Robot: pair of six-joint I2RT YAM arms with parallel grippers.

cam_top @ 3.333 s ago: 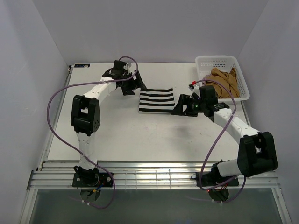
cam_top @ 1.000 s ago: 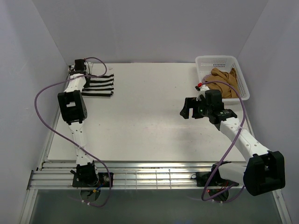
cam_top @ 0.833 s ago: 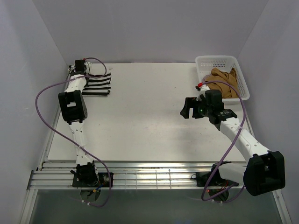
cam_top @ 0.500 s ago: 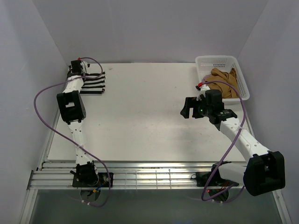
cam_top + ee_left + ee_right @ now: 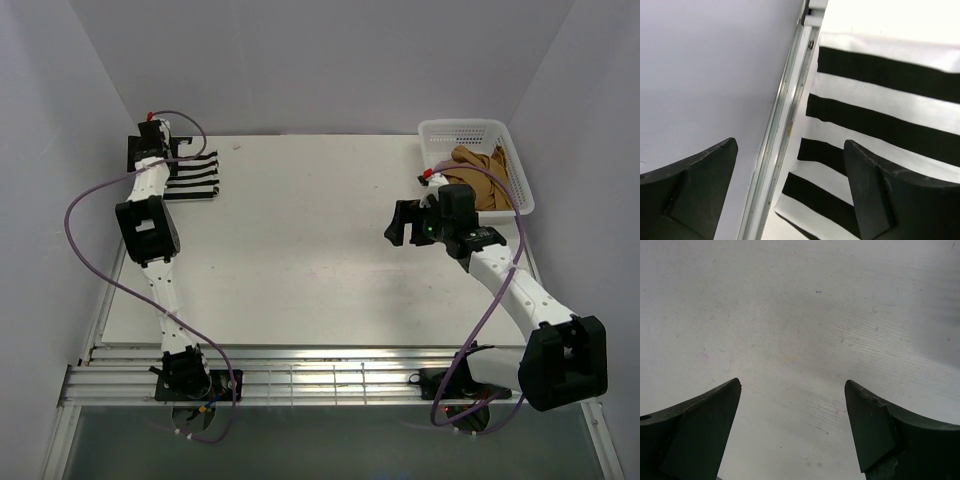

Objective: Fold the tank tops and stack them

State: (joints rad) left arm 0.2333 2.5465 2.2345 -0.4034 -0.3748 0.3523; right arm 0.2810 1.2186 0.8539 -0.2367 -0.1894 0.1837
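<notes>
Black fingers (image 5: 695, 180) of your left gripper (image 5: 790, 145) now stand spread, having released the folded striped tank top (image 5: 880, 105), now lying at the table's (image 5: 320, 260) far-left corner. Your right gripper (image 5: 792, 382) stays spread over the table; the tan-brown top (image 5: 478, 172) remains in the basket (image 5: 465, 131).

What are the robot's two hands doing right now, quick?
Left gripper: open, holding nothing, above the striped tank top edge.
Right gripper: open, empty.

The white table (image 5: 320, 260) is carrying two things: a folded striped top (image 5: 195, 176) is lying flat at its far left corner, and a white mesh basket (image 5: 465, 133) is sitting at its far right corner.
</notes>
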